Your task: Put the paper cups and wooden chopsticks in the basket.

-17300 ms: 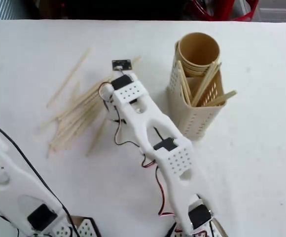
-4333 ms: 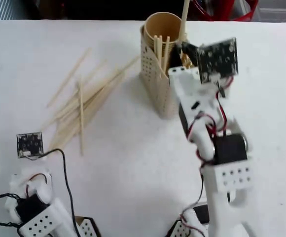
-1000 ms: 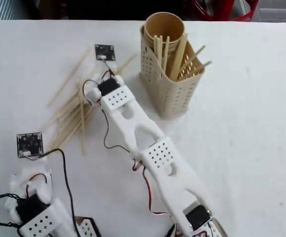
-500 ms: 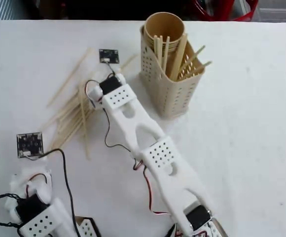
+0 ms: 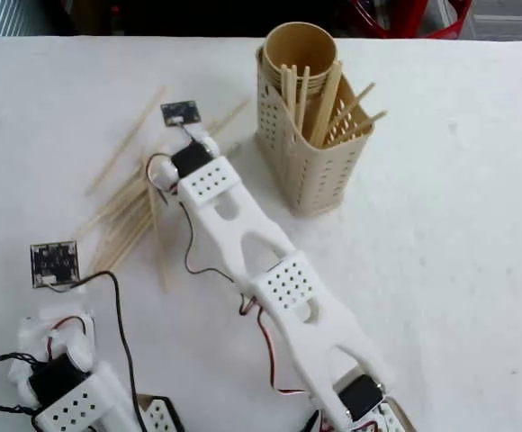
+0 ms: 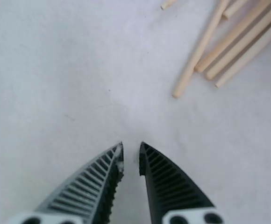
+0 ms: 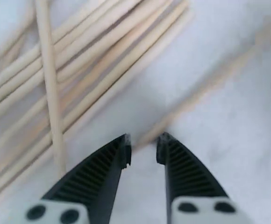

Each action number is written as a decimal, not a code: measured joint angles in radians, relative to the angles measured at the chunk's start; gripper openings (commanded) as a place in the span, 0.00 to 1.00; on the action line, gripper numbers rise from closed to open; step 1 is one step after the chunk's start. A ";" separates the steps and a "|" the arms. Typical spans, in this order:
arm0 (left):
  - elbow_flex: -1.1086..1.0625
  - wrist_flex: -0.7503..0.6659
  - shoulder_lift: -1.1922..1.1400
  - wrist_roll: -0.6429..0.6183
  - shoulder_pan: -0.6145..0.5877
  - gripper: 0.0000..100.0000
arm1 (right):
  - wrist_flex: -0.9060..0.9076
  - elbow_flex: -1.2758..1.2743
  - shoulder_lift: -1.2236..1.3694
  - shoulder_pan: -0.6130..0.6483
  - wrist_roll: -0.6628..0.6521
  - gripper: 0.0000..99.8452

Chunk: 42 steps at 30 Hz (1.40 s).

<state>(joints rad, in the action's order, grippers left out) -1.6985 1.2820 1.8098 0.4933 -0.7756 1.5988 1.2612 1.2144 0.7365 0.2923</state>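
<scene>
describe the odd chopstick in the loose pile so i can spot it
Find the tall perforated basket, then the loose pile of chopsticks on the table beside it. One chopstick lies crosswise over the pile, while its neighbours run roughly parallel.

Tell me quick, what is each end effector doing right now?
Left end effector: barely open, empty.
Right end effector: slightly open over loose pale wooden chopsticks, gripping none.

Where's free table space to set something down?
Free: the table right of the basket, out to its edge, and the near strip beside the right arm. Crowded: loose chopsticks left of the basket, that arm over them; left arm near-left.
</scene>
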 measured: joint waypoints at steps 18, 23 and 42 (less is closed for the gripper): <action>0.000 0.000 0.000 0.000 0.000 0.08 | 0.089 0.003 0.000 0.005 -0.292 0.02; 0.000 0.000 0.000 0.000 0.000 0.08 | 0.089 0.003 0.000 0.005 -0.295 0.02; 0.002 0.000 0.000 0.000 0.000 0.08 | 0.115 -0.258 -0.577 -0.044 -0.318 0.02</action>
<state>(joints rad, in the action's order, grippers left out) -1.6970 1.2820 1.8098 0.4933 -0.7756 1.7139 1.0035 0.6375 0.6920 -0.0253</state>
